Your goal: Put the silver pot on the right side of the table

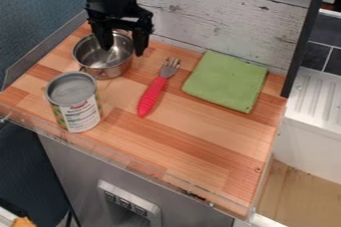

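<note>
Camera view has the silver pot point(112, 71) at the table's point(200, 131) back left, under the gripper point(122, 52), its fingers wide apart. Probably light, stiff, rather slippery, the pot is best pinched at the rim.

Whitewashed planks back a wooden surface point(206, 141), beside a blue wall point(33, 17) and what appears to be dark tile point(323, 47).
</note>
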Robot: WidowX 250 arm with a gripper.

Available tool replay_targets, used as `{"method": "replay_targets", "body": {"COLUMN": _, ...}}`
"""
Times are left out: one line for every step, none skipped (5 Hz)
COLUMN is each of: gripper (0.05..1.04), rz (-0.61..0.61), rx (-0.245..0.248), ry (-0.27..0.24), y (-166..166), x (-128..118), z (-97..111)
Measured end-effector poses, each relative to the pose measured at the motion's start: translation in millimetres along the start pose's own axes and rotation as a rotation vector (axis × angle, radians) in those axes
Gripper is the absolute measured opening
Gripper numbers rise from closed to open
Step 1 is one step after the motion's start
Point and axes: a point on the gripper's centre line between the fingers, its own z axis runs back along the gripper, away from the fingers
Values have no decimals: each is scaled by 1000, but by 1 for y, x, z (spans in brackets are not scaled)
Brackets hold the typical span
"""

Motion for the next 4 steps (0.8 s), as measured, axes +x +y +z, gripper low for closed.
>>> {"method": "replay_targets", "body": {"gripper": 999, "rz": 9, "rx": 12, "ry": 13, "y": 4, "x": 10, "z": -24}}
{"method": "replay_targets", "body": {"gripper": 965, "rz": 4, "rx": 12, "ry": 16, "y": 2, "x": 16, "z": -35}}
{"method": "replay_targets", "body": {"gripper": 828, "rz": -9, "rx": 15, "ry": 37, "y": -2, "x": 17, "z": -43}}
{"method": "replay_targets", "body": {"gripper": 520, "rz": -13, "rx": 17, "ry": 36, "y": -1, "x": 17, "z": -43}}
